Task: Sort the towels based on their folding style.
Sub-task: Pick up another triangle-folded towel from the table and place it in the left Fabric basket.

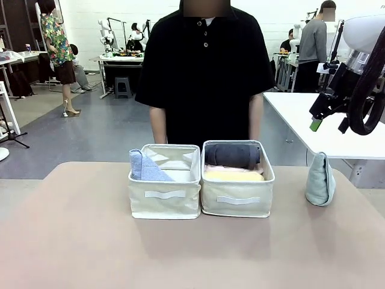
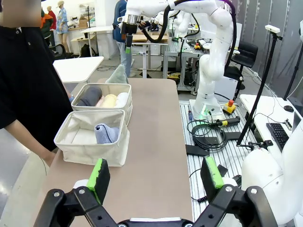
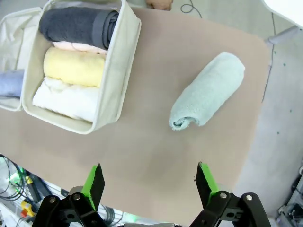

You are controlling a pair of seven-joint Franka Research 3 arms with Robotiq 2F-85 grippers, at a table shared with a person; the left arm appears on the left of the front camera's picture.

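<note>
Left gripper nearest the left wrist lens, fingers apart, nothing between them, over the bare tabletop. Right gripper same: fingers wide apart, empty, hanging above the tabletop. In the front view the right gripper sits high in the air at 12 o'clock of the pale teal towel, not touching it.

Pale teal towel lies alone on the tabletop at 3 o'clock of the right bin, clear of its wall. In the right wrist view it shows at 1 o'clock from the fingers, one end tapered.

Two cream bins side by side mid-tabletop, touching or nearly so. Left bin holds the light blue towel, a folded wedge leaning at the bin's 9 o'clock side. Right bin holds rolls packed in a row: dark grey towel at the far end by the person, then pink towel, mostly covered, then yellow towel, then white towel at the robot's end.

Person stands at 12 o'clock behind the bins, arms down.
</note>
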